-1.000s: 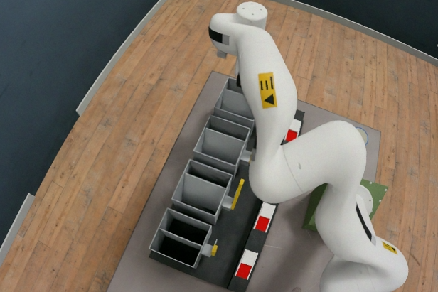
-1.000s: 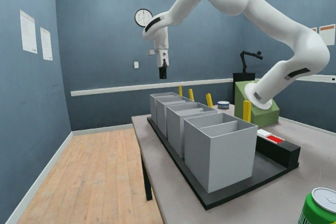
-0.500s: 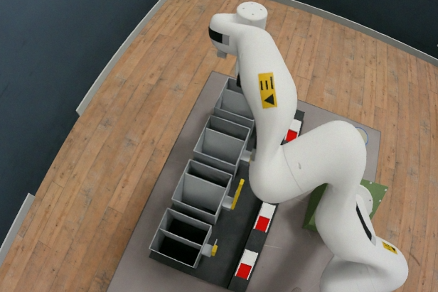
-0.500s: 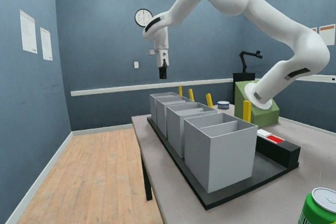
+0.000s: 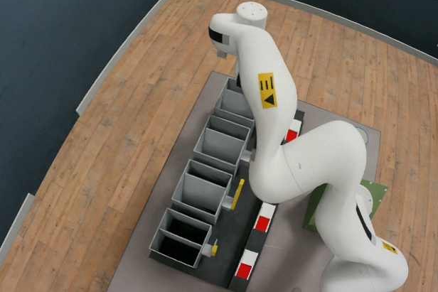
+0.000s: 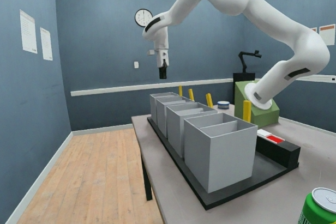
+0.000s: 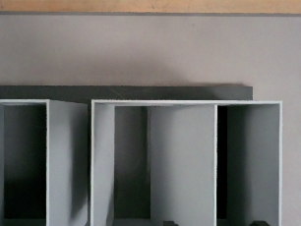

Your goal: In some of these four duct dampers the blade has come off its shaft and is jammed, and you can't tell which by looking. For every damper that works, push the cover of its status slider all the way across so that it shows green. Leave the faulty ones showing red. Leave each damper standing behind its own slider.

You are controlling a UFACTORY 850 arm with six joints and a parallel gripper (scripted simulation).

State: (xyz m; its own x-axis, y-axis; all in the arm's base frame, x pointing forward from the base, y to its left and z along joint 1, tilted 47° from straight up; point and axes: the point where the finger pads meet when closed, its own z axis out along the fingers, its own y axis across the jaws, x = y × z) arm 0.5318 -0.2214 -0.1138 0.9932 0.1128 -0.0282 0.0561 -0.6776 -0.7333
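Several grey box dampers stand in a row on a black base (image 5: 227, 248); the farthest one (image 5: 234, 100) fills the wrist view (image 7: 187, 162), with its neighbour (image 7: 25, 162) at the left. Yellow shaft handles (image 5: 237, 189) (image 6: 246, 110) stick out on their slider side. Three sliders in view (image 5: 292, 131) (image 5: 264, 217) (image 5: 247, 263) show red beside white covers; the arm hides the fourth. My gripper (image 6: 162, 73) hangs well above the farthest damper, partly open and empty. Its fingertips show at the bottom of the wrist view (image 7: 213, 223).
A green wedge (image 6: 256, 108) carries my arm's base on the table. A round tin (image 6: 223, 104) lies behind the row. A green can (image 6: 319, 206) stands at the near table corner. The table edge runs just beyond the dampers.
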